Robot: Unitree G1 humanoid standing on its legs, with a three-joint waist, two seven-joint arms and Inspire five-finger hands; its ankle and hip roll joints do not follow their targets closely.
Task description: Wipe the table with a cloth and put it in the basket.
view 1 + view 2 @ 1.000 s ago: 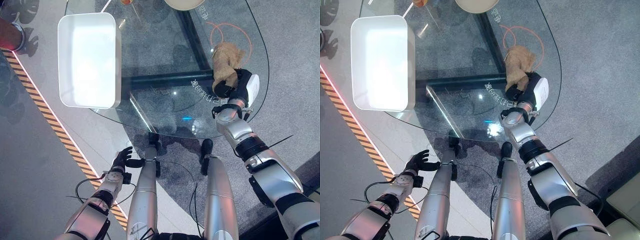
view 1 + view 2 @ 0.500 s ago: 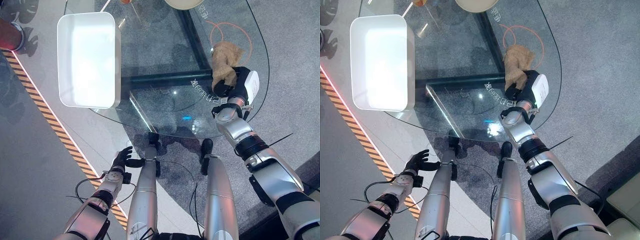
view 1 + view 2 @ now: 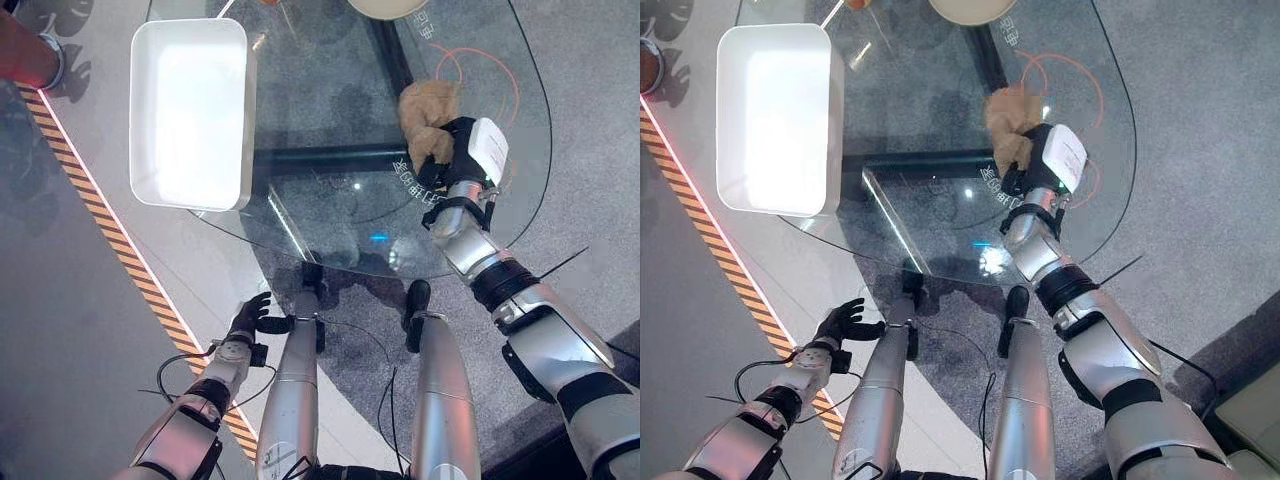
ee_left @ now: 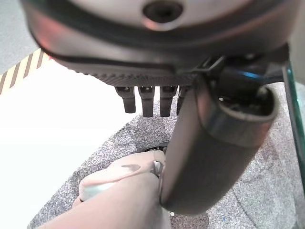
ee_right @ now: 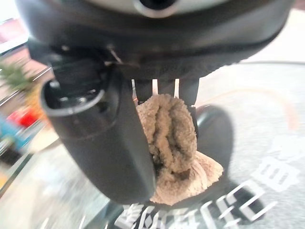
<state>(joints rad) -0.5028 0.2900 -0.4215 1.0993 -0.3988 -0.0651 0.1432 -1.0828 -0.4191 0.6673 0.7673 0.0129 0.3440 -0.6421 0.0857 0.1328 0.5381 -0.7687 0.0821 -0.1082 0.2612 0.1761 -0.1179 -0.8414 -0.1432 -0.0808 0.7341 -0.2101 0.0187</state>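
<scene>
Right wrist view: the right hand (image 5: 109, 143) has its fingers and thumb curled round a crumpled tan terry cloth (image 5: 174, 152), whose lower end lies bunched on the rounded clear glass table (image 3: 330, 130). In the left eye view that cloth sits on the table's right half, just beside a thin orange ring (image 3: 495, 70) marked on the glass, with the hand on its near side. A dark crossbar (image 3: 330, 158) of the frame under the glass runs between the cloth and the white rectangular plastic basket (image 3: 190, 110), which stands well apart on the table's left end. At the far edge a pale round dish (image 3: 385, 6) is cut off by the frame. The left hand (image 3: 247, 318) is held beside the table at about table-top height, fingers loosely spread, over a grey speckled carpet (image 3: 590, 150) near a yellow-and-black striped floor tape (image 3: 120, 255).
</scene>
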